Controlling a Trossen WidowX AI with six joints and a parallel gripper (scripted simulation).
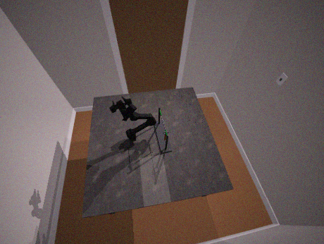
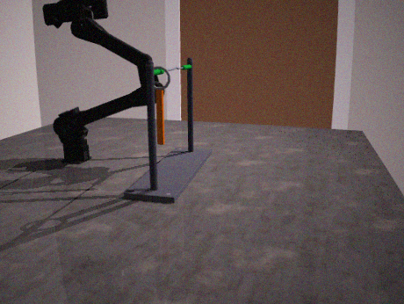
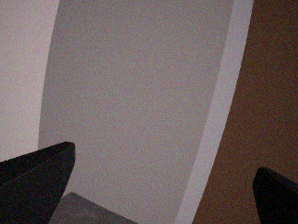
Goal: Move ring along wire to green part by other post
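The grey ring [image 2: 169, 79] hangs around the green part [image 2: 158, 71] of the wire beside the near post [image 2: 152, 132] [image 1: 166, 143]. Its orange handle [image 2: 161, 116] [image 1: 165, 138] points straight down, clear of the base. The thin grey wire [image 2: 175, 68] runs to the other green part [image 2: 187, 67] [image 1: 160, 113] at the far post [image 2: 190, 110] [image 1: 159, 118]. My gripper [image 3: 168, 167] [image 1: 118, 100] is open with nothing between its fingers. It is raised well away from the ring, on the other side of the arm's elbow; its fingers are not clearly visible in the exterior view.
The posts stand on a flat dark base plate [image 2: 184, 176] on the grey table [image 2: 263, 211] [image 1: 197, 159]. The arm's elbow [image 1: 151, 119] is bent close to the posts and partly hidden behind the near post in the exterior view. Walls and a brown panel [image 2: 259, 66] stand beyond the table.
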